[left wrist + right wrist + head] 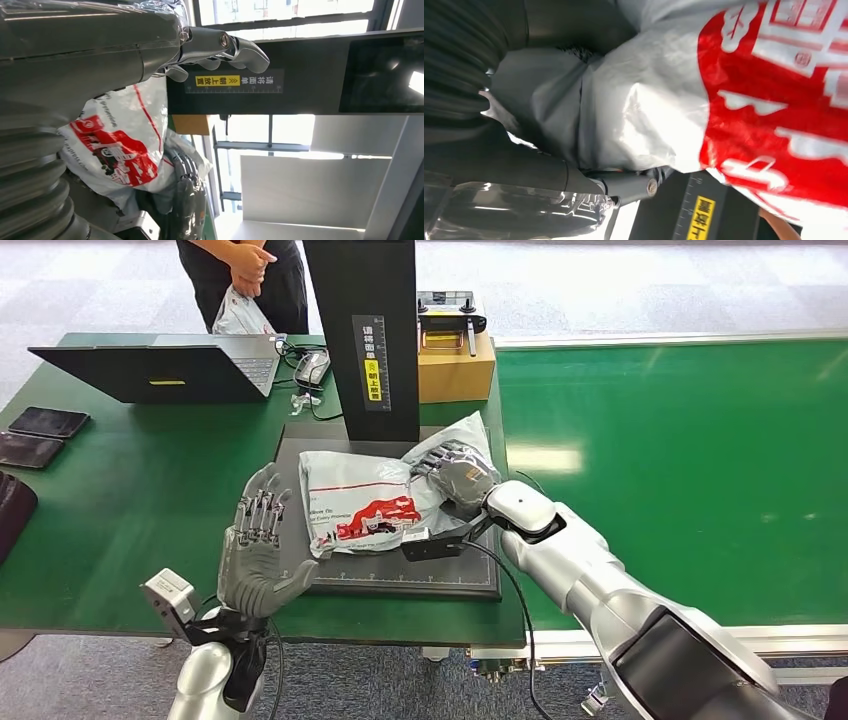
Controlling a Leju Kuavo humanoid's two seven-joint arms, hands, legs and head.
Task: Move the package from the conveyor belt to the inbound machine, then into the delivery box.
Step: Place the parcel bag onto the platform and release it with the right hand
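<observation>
A green conveyor belt is running along the right side of a green table. On the table, a black scanning machine is standing with its upright column rising from a flat dark base plate. A white package with red printing is lying on that plate. The right hand is at the package's right end, its fingers open. The left hand is hovering just beside the package's left edge, its fingers spread and holding nothing.
</observation>
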